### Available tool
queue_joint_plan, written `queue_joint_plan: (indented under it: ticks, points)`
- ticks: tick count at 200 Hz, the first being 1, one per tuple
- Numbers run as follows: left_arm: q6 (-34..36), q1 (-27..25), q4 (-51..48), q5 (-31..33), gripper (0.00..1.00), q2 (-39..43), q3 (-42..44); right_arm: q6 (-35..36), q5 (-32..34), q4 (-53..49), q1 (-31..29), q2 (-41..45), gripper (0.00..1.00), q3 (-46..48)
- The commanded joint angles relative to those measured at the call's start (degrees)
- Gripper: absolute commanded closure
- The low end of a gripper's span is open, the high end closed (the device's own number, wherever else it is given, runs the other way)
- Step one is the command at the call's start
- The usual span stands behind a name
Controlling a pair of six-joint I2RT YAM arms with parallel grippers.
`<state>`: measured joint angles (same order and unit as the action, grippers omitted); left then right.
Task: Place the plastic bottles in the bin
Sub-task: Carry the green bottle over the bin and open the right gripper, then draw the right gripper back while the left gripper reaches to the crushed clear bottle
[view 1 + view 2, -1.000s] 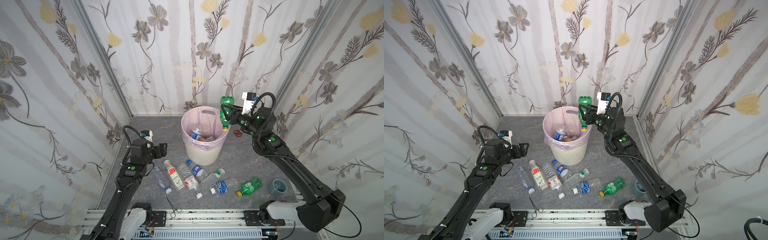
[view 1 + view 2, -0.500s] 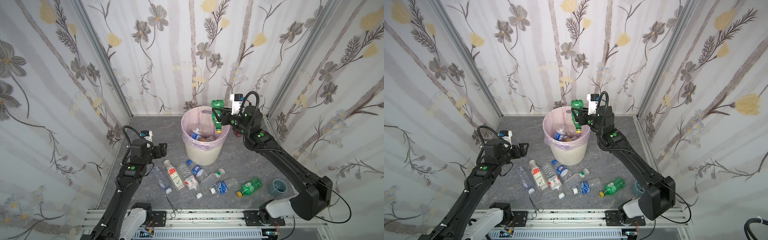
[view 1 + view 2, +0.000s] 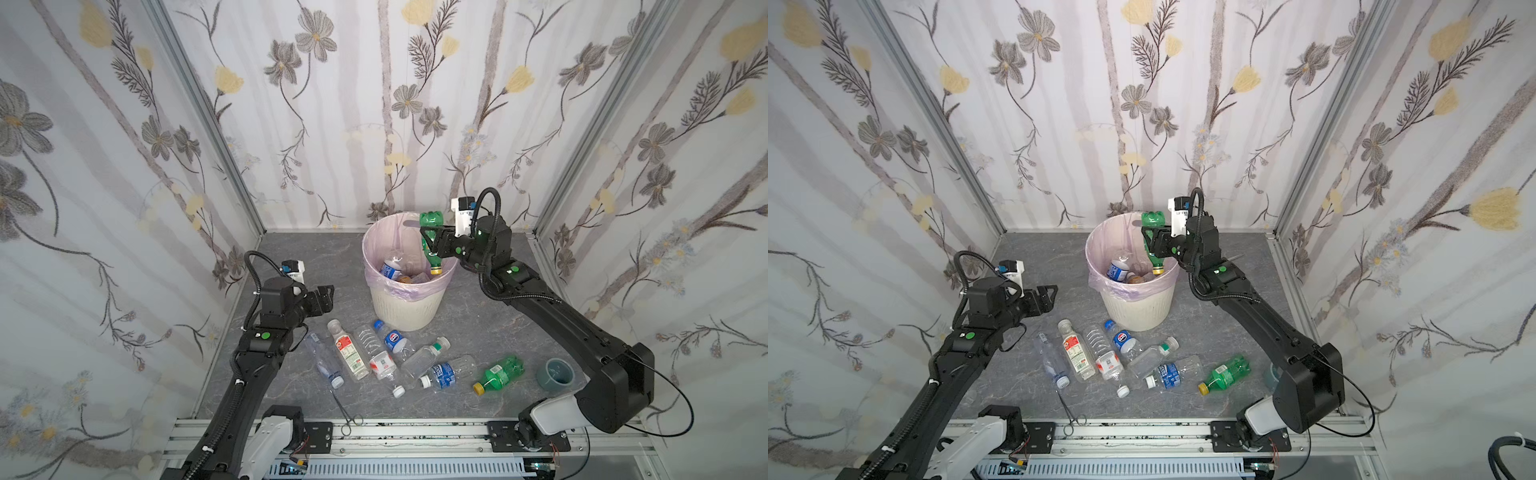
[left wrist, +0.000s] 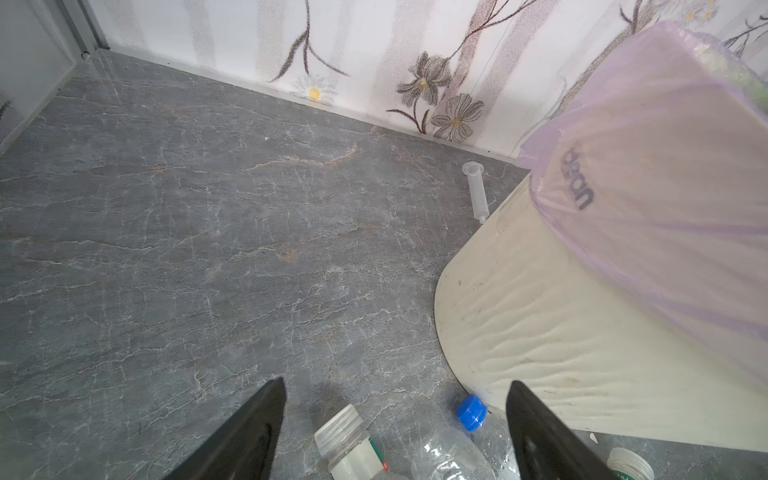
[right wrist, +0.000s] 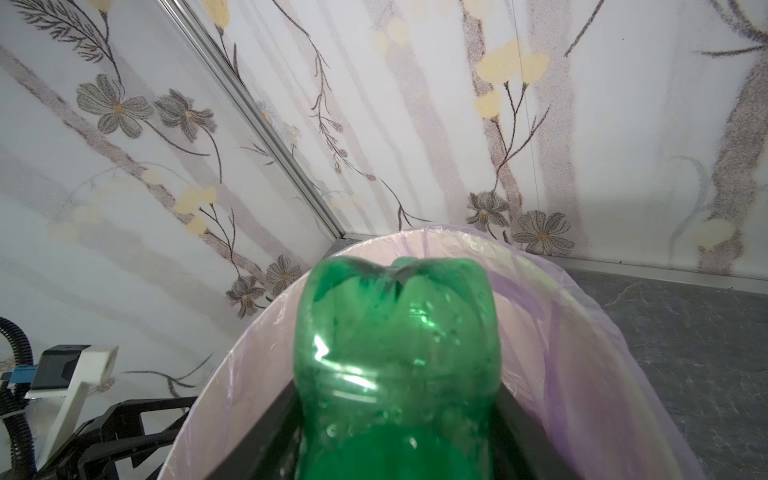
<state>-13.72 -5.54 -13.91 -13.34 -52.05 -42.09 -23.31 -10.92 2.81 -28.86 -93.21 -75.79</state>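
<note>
Left end effector: fingers apart, empty, hovering above the counter to the left of the bin.
Loose bottles: clustered on their sides on the counter in front of the bin, several touching.
Bin: upright near the back wall, pink liner over the rim, some bottles already inside.
Held green bottle: cap down, tilted, its yellow cap over the bin opening.
Right end effector: clamped on the held green bottle at mid-body, above the bin's right rim.
Second green bottle: on its side on the counter, right of the cluster.
</note>
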Motion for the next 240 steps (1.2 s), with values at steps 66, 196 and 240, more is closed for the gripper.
queue_joint_plan:
  ticks: [66,196,240]
  points:
    - [-0.18,0.38,1.62,-1.18,0.15,-0.64,-0.10,1.03,3.71,-0.52,-0.28,1.05,0.27,1.00]
    - [-0.31,0.66,1.91,-1.18,0.15,-0.95,0.24,4.94,2.48,-3.52,-0.14,15.53,0.15,6.62]
    - [-0.76,0.57,1.87,-0.57,0.16,-1.38,0.07,4.68,5.82,-5.70,0.51,25.72,0.14,17.49]
